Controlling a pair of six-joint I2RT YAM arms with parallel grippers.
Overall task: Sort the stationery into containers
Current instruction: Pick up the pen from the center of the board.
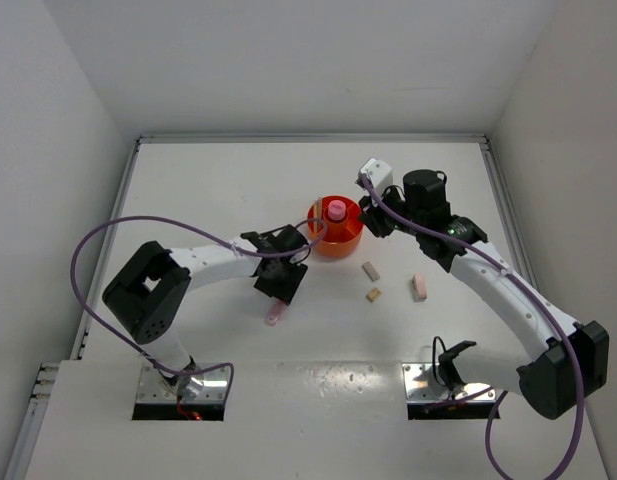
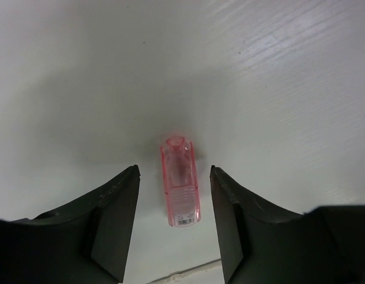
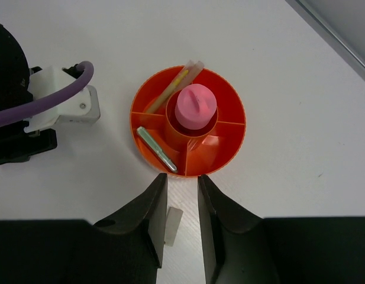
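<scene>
Item under inspection: the pink-tinted clear tube point(image 2: 181, 180). It lies flat on the white table point(image 2: 277, 89), its long axis running up and down the left wrist frame. It sits in the gap of the left gripper point(image 2: 174, 170), whose dark fingers point(image 2: 111, 225) are spread wide. Bare table shows on both sides of the tube, and neither finger touches it. In the overhead view the tube point(image 1: 275, 314) lies just below the left gripper point(image 1: 280, 282), left of centre. Open table surrounds it to the left, and the table's near edge lies below it.

The orange organiser point(image 1: 346, 243) stands upper right of the tube, near centre, well clear of the table's raised far rim point(image 1: 308, 139). Its central well holds a pink cap point(image 3: 196, 106). A cream stick point(image 3: 170, 89) leans in the upper left compartment. A green pen-like piece point(image 3: 157, 149) lies in the lower left one.

The right gripper point(image 3: 182, 183) hangs just below the organiser's rim in its own frame. Its fingers point(image 3: 152, 219) stand close together, with a pale piece point(image 3: 173, 228) showing in the narrow gap. Whether they pinch it cannot be told.

On open table right of centre and below the organiser lie a beige eraser point(image 1: 370, 270), a tan cube point(image 1: 373, 295) and a pink eraser point(image 1: 419, 287). All three lie apart from one another.
</scene>
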